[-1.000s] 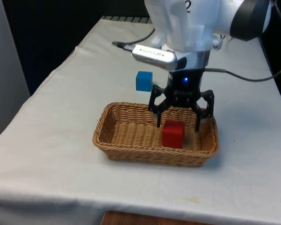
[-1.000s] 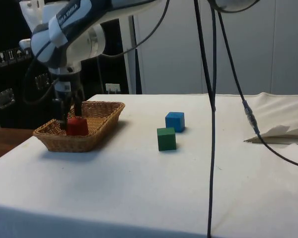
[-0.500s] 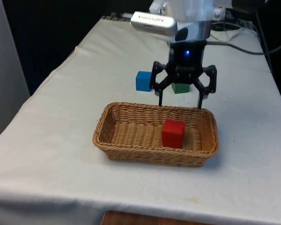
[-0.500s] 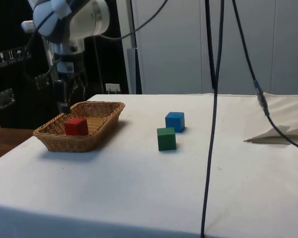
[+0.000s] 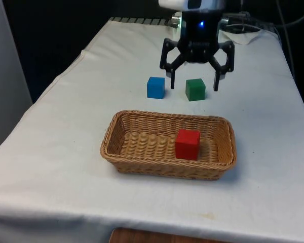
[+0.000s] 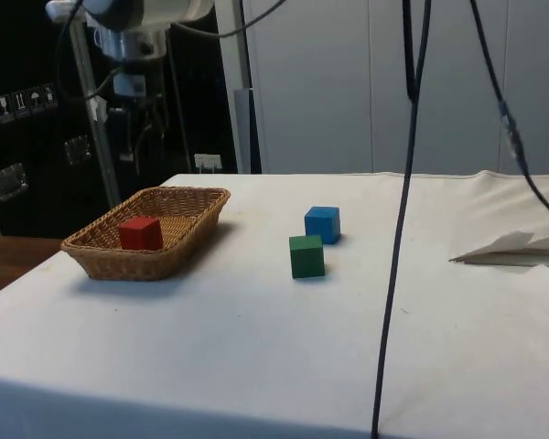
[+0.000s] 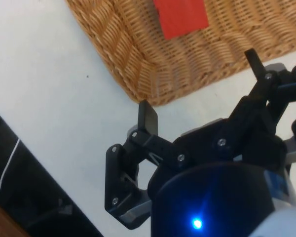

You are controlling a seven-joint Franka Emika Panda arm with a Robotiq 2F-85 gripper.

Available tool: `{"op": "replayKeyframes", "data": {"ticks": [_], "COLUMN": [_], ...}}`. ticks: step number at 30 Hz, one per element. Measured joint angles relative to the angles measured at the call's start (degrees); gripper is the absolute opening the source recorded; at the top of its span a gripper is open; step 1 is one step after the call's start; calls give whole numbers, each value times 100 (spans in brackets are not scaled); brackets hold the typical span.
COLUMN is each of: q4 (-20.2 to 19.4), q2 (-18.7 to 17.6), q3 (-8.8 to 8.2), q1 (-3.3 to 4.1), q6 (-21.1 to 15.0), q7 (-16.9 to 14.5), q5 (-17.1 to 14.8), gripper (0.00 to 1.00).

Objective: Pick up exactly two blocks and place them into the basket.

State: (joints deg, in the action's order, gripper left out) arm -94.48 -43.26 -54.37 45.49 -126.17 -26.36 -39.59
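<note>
Overhead, open pincer (image 5: 195, 84) above red block, basket (image 5: 142, 161) rim well apart.

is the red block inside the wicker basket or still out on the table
Inside. The red cube block rests on the floor of the brown woven wicker basket, enclosed by its rim in the front and side views.

Wrist view: red block (image 7: 180, 18), basket (image 7: 138, 59) cut by edge.

The front view looks down the length of the table from its near end. The side view sits low at the table's edge, looking across. The wrist view looks straight down from close above. All three share the wicker basket (image 5: 219, 167) (image 6: 188, 231) (image 7: 138, 69) holding the red block (image 5: 187, 144) (image 6: 140, 233) (image 7: 180, 17).
</note>
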Motion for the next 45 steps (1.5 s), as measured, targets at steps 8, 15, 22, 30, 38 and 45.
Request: {"op": "replayKeyframes", "data": {"ticks": [8, 15, 22, 30, 38, 45], "q4": [-252, -464, -636, -854, -1112, -1409], "q2": [493, 791, 985, 1106, 1278, 1467], "q3": [-6, 0, 0, -6, -23, -86], "q1": [86, 166, 223, 241, 241, 235], "q6": [29, 52, 143, 241, 252, 246], "q7": [34, 40, 46, 0, -52, -178], "q5": [390, 699, 991, 1140, 1272, 1329], "gripper": [100, 100, 100, 100, 100, 100]}}
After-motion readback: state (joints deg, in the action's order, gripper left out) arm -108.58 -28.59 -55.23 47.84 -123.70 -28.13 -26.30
